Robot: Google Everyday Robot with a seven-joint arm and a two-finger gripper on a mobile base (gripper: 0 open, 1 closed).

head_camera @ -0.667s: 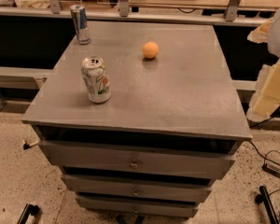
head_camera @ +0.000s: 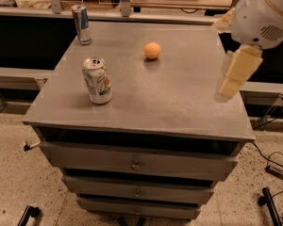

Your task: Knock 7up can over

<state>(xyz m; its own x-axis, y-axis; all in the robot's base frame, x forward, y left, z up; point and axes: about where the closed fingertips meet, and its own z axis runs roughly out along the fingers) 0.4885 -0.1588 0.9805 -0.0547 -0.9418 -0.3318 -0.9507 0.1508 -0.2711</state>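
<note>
The 7up can (head_camera: 97,81), white and green with red-orange marks and a silver top, stands upright on the left front part of the grey cabinet top (head_camera: 179,98). My gripper (head_camera: 232,75), cream-coloured, hangs below the white arm housing (head_camera: 266,13) over the right edge of the cabinet top. It is far to the right of the can, apart from it, and holds nothing that I can see.
A taller slim silver-blue can (head_camera: 81,24) stands upright at the back left corner. An orange ball (head_camera: 152,50) lies at the back middle. Drawers (head_camera: 136,164) are below the top. A bench runs behind. Cables lie on the floor at right.
My arm and gripper have moved left, from beside the cabinet to over its right edge. The cans and the ball have not moved.
</note>
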